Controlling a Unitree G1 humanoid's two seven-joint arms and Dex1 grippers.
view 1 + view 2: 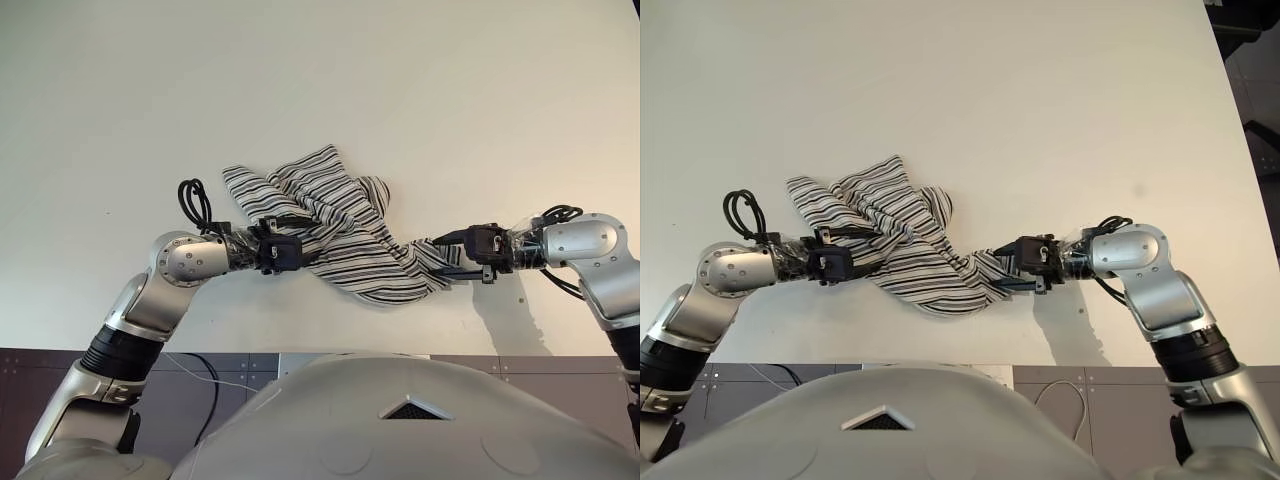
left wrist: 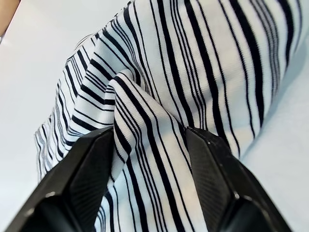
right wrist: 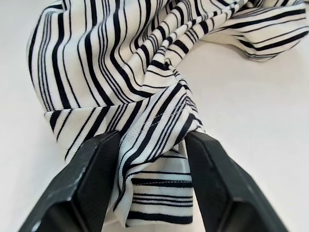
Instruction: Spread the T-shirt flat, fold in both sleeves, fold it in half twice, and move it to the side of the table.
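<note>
A black-and-white striped T-shirt (image 1: 340,225) lies crumpled and twisted near the front middle of the white table (image 1: 320,80). My left gripper (image 1: 298,240) holds the shirt's left side, its black fingers (image 2: 82,179) shut on a fold of the striped cloth (image 2: 159,121). At the shirt's right end my right gripper (image 1: 447,260) pinches a bunched edge (image 3: 154,140) between its fingers (image 3: 212,179). The cloth lies on the table between the two grippers.
The table's front edge (image 1: 320,352) runs just behind my arms. Bare white table lies beyond the shirt and to both sides. A dark floor and cable (image 1: 200,390) show below the table's edge.
</note>
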